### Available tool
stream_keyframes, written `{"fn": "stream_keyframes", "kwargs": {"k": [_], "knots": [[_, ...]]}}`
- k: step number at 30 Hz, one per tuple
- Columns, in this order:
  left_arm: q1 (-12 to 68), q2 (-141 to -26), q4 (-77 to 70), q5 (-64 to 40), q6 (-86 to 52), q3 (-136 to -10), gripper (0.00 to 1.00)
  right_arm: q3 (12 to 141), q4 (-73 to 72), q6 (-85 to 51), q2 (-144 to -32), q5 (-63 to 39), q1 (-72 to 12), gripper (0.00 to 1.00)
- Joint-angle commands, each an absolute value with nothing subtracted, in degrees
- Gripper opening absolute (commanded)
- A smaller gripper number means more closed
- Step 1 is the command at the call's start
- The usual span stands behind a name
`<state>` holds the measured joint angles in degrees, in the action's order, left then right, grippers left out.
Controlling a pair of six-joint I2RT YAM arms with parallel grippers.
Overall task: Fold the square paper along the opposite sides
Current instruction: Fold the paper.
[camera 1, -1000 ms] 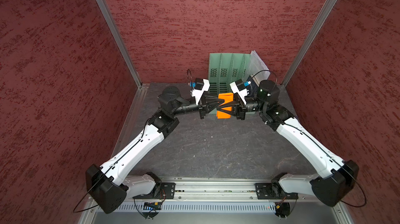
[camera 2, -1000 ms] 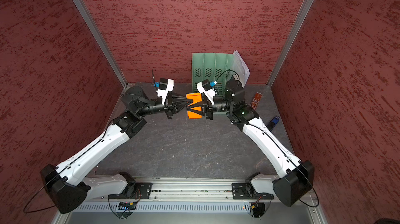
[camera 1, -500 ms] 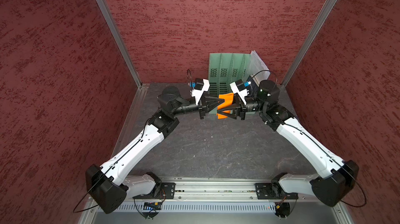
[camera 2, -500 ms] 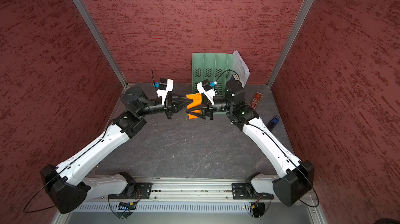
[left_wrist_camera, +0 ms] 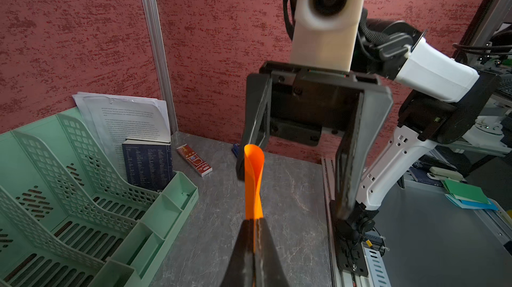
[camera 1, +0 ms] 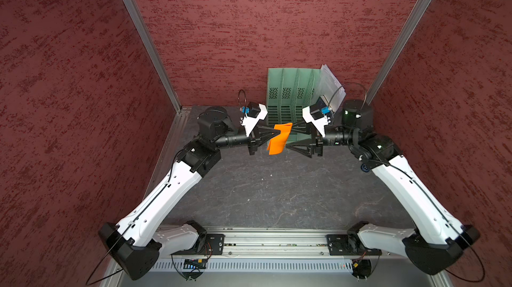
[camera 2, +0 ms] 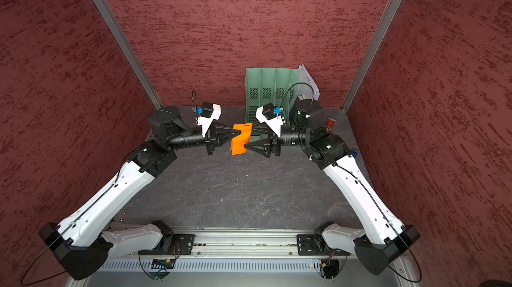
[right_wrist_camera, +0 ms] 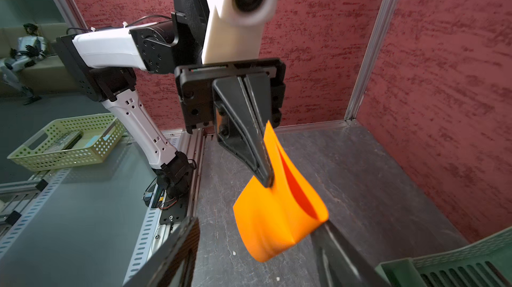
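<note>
The left gripper [camera 1: 276, 133] reaches in level from the left, above the dark table [camera 1: 277, 194]. Its jaws are clenched on one edge of the square paper [camera 1: 279, 140], which hangs in the air between the two grippers, bent over on itself but not pressed flat.

In both top views it reads only as a curled orange strip. The left wrist view shows the paper [left_wrist_camera: 252, 185] edge-on, with two layers pinched at the fingertips [left_wrist_camera: 245, 244] and opening into a rounded loop at the far end. Only the right wrist view shows its broad face [right_wrist_camera: 271, 216] and the open pocket between the layers.

The right gripper [camera 1: 289, 138] faces it from the right, jaws released and spread wide, one to each side of the paper. The folded corner seems to touch one finger [right_wrist_camera: 338, 249], though I cannot tell for sure.

Behind stands a green file tray [camera 1: 288, 91] with white printed sheets [camera 1: 329, 86] at its right end. The left wrist view adds a dark book [left_wrist_camera: 148, 163] and a red packet [left_wrist_camera: 194, 161] beside the tray. In a top view the packet [camera 2: 330, 125] peeks out behind the right arm. The right wrist view cuts off both of its own fingers.
</note>
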<state>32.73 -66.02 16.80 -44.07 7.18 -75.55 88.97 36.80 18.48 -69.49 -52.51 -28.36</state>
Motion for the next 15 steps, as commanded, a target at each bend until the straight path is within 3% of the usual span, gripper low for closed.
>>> {"fn": "stream_keyframes", "kwargs": {"k": [1,6,15], "knots": [[32.48,-65.39,25.82,-46.6,11.29,-77.99,0.03,93.03,47.25,23.46,-69.42,-49.65,-28.82,0.58],[32.52,-67.41,30.15,-49.48,12.22,-80.37,0.04,96.92,51.99,24.15,-71.76,-49.97,-29.47,0.41],[32.43,-70.53,36.24,-47.18,15.62,-83.65,0.04,101.07,57.93,28.08,-75.63,-42.28,-34.73,0.39]]}}
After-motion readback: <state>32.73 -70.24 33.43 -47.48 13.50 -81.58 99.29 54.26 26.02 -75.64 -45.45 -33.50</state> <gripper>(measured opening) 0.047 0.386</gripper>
